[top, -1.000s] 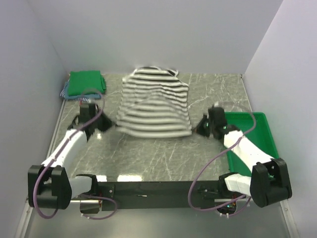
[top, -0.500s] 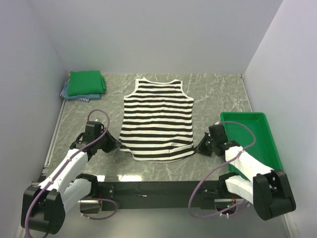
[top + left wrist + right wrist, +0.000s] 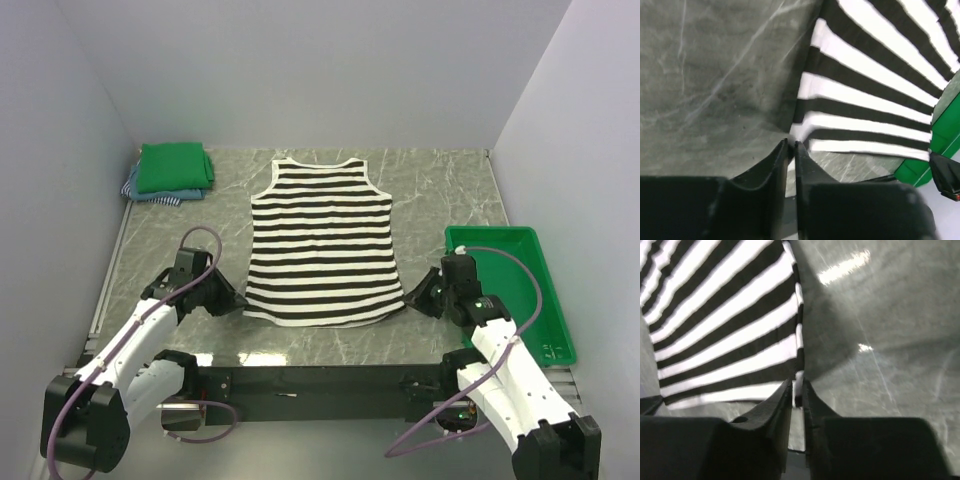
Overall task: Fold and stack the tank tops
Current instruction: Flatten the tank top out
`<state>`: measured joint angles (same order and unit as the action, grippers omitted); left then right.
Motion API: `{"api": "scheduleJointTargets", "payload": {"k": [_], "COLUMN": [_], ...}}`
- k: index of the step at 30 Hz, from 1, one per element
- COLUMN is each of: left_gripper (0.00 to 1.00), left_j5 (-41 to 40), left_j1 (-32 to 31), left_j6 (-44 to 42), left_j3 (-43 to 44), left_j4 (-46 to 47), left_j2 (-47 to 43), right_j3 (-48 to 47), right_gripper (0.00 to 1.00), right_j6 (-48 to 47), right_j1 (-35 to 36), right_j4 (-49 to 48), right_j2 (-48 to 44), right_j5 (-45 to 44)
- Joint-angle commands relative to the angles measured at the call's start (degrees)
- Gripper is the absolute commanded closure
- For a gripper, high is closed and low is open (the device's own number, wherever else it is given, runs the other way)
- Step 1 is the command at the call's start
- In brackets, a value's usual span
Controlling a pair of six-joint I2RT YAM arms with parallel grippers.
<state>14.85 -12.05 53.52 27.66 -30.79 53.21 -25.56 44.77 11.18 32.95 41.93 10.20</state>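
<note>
Striped top laid flat, folding not begun

The striped top [image 3: 320, 243] lies mid-table; the left gripper [image 3: 791, 145] and right gripper [image 3: 797, 388] pinch its bottom corners. Beyond its left shoulder sits the folded pile [image 3: 172, 170].

2 white-shelled arms with black joints, looping purple cables, black pincers, black base rail

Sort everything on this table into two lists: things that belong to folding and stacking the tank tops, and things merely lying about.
Belong to the job:
striped tank top, spread flat
folded green tank top, atop folded blue-striped cloth

Lying about:
green tray, at the right edge
</note>
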Motion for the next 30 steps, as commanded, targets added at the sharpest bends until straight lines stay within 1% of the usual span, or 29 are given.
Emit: {"api": "scheduleJointTargets", "payload": {"k": [1, 2, 3, 4, 5, 6, 7, 8, 9, 10, 12, 13, 14, 15, 16, 17, 18, 19, 20, 21, 22, 23, 24, 25, 26, 27, 28, 29, 30], "left_gripper": [0.82, 0.75, 0.73, 0.70, 0.65, 0.60, 0.58, 0.53, 0.51, 0.51, 0.51, 0.52, 0.52, 0.53, 0.55, 0.55, 0.55, 0.57, 0.57, 0.57, 0.57, 0.57, 0.57, 0.57, 0.57, 0.57, 0.57, 0.58, 0.59], "left_j5": [2.6, 3.2, 4.3, 5.4, 5.3, 5.0, 2.3, 0.6, -0.5, -2.0, -1.8, -1.9, -2.5, -2.3, -2.0, -2.4, -2.4, -2.0, -3.1, -3.7, -3.8, -4.0, -4.8, -4.7, -4.1, -3.4, -2.9, -2.0, -1.0], "left_j1": [-0.5, -0.4, -0.4, -0.4, -0.4, -0.4, -0.3, -0.3, -0.2, 0.2, 2.0, 2.7, 4.3, 5.3, 7.2, 8.2, 9.6, 11.5, 11.9, 13.6, 15.6, 16.3, 16.9, 17.8, 19.6, 20.1, 21.2, 21.5, 21.8], "left_j6": [0.3, 0.1, -0.3, -0.9, -1.2, -1.6, -2.4, -2.7, -3.4, -4.6, -5.2, -6.0, -6.3, -6.8, -8.0, -8.5, -8.8, -10.1, -10.4, -10.5, -10.5, -10.3, -10.1, -9.9, -10.0, -10.4, -10.3, -10.4, -10.2], "left_j3": [2.1, 2.2, 2.3, 2.5, 3.4, 4.2, 5.2, 7.6, 8.8, 10.1, 14.8, 16.6, 20.6, 22.5, 26.7, 29.4, 32.0, 36.8, 39.5, 42.1, 46.1, 47.5, 48.8, 51.8, 53.4, 55.1, 58.5, 59.5, 59.8], "left_j4": [-3.7, -4.3, -4.8, -5.4, -6.1, -7.6, -8.1, -8.3, -8.0, -6.6, -4.5, -2.5, -1.8, -1.0, 0.6, 0.3, -0.1, 0.3, -0.3, -1.1, -1.6, -0.3, 0.0, -0.2, -0.5, -1.8, -3.1, -3.7, -2.3], "left_j2": [-0.9, -1.1, -1.3, -1.6, -2.6, -3.3, -3.7, -4.1, -3.6, -2.9, 2.1, 4.3, 8.5, 10.6, 12.3, 15.8, 17.4, 20.0, 21.2, 22.5, 23.5, 24.3, 24.8, 25.4, 27.0, 28.2, 30.3, 31.0, 31.4], "right_j3": [0.4, -0.1, -0.4, -0.8, -1.6, -2.0, -2.3, -2.5, -2.7, -3.0, -6.1, -8.4, -14.3, -17.6, -21.1, -28.0, -31.8, -35.5, -43.4, -47.3, -51.0, -58.3, -61.9, -65.4, -70.9, -72.9, -74.6, -75.1, -75.4], "right_gripper": [0.78, 0.71, 0.67, 0.60, 0.44, 0.39, 0.34, 0.30, 0.30, 0.30, 0.29, 0.29, 0.29, 0.30, 0.32, 0.35, 0.37, 0.41, 0.42, 0.44, 0.50, 0.52, 0.55, 0.60, 0.63, 0.66, 0.68, 0.69, 0.69], "right_j6": [-0.1, -0.2, -0.3, -0.3, -0.5, -0.6, -0.7, -1.0, -0.9, 0.5, 3.7, 7.4, 8.7, 9.4, 10.2, 10.4, 10.4, 9.9, 9.6, 9.3, 8.8, 8.6, 8.4, 8.4, 8.6, 8.8, 9.4, 9.6, 9.9], "right_j1": [-0.9, -0.9, -1.0, -1.0, -1.2, -0.9, -0.9, -0.7, 0.0, 1.3, 13.2, 18.8, 29.9, 34.0, 38.1, 43.5, 45.8, 47.6, 49.2, 52.6, 53.7, 54.8, 56.0, 56.8, 57.0, 57.4, 58.1, 58.3, 58.6], "right_j4": [6.1, 6.9, 7.6, 9.0, 9.3, 9.5, 8.8, 7.6, 6.2, 2.8, -2.1, -2.8, -3.2, -3.7, -3.9, -4.0, -4.0, -3.7, -3.3, -3.1, -2.5, -2.2, -0.8, 0.3, 1.6, 2.5, 2.3, 2.2, 1.7], "right_j2": [-1.4, -1.9, -2.5, -3.2, -4.9, -5.8, -6.5, -7.0, -6.8, -4.7, -0.7, 5.3, 9.2, 13.4, 22.2, 26.9, 31.5, 40.4, 44.7, 48.7, 55.8, 59.5, 62.9, 68.9, 71.6, 73.7, 76.4, 77.3, 78.2], "right_j5": [1.2, 1.2, 1.1, 0.3, 0.2, -0.3, 0.1, 0.6, 0.9, -0.2, -5.6, -10.1, -18.1, -21.0, -23.0, -26.9, -27.7, -27.9, -28.8, -29.5, -30.2, -30.2, -30.0, -30.1, -30.1, -29.6, -29.4, -29.7, -29.5]}}
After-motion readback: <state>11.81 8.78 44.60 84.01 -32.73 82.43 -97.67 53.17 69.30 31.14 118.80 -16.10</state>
